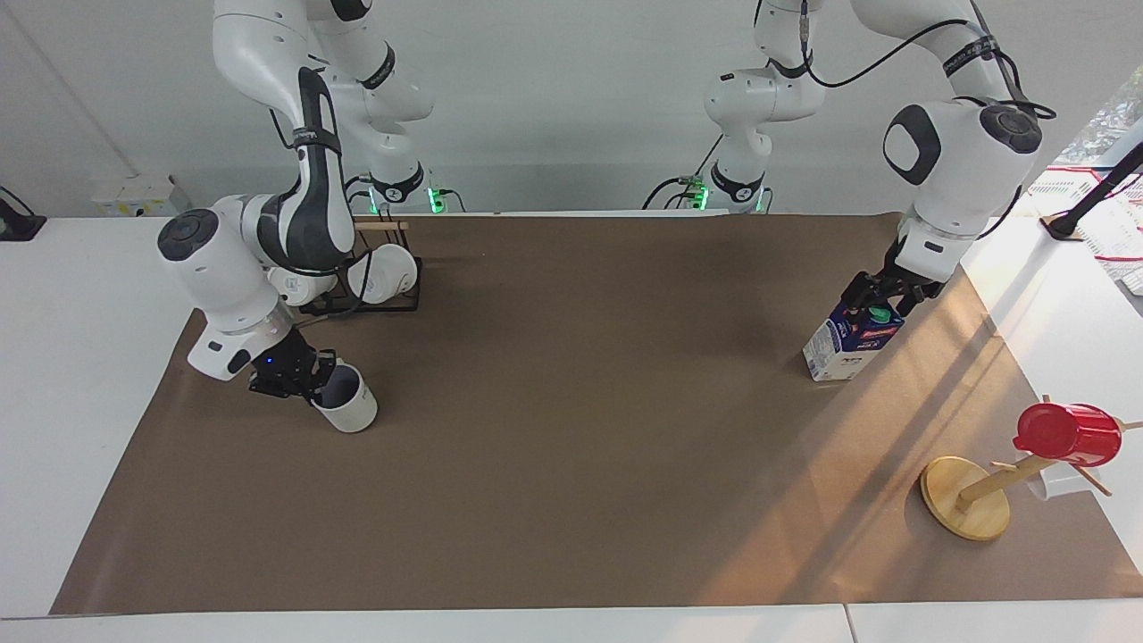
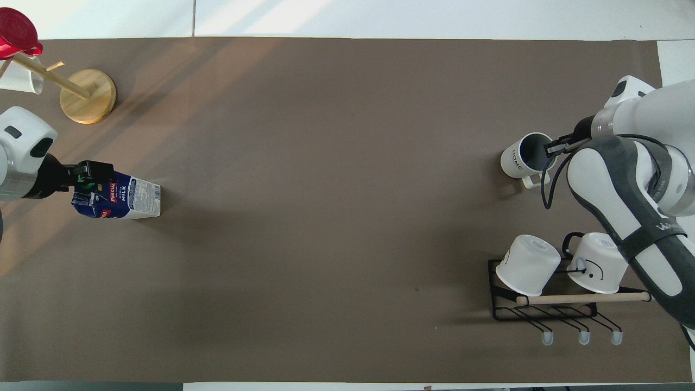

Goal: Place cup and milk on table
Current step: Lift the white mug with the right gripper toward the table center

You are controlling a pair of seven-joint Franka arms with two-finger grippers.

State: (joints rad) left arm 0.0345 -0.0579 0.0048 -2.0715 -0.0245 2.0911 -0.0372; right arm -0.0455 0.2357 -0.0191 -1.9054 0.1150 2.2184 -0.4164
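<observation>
One cup at the right arm's end, tilted, its rim pinched in the right jaws. One milk (upright on the surface), left jaws spread around its top. Two white mugs racked.

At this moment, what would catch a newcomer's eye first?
Both arms are busy at once. The right tool is shut on the rim of the tilted cup at its end of the table. At the other end, the left tool sits at the top of the milk.
</observation>
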